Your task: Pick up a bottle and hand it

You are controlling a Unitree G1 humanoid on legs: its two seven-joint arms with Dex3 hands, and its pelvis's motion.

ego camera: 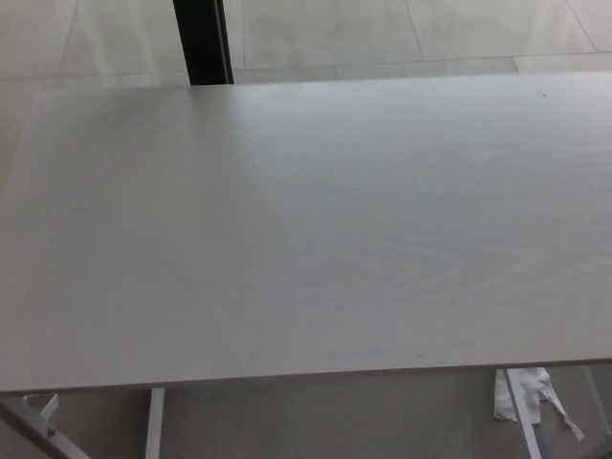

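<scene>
No bottle is seen on the pale table (pixel 306 229), neither hand is shown, so no bearing can be judged

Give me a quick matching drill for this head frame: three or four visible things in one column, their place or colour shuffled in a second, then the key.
Things:
1. table
2. black post
3. white scrap
4. table leg

Place or colour:
A. on the floor, bottom right, below the table's near edge
B. pale wood grain, fills most of the view
C. dark, upright, beyond the far edge at top left
D. white, under the near edge at bottom left

Pairs: 1-B, 2-C, 3-A, 4-D

No bottle and neither hand shows.
</scene>
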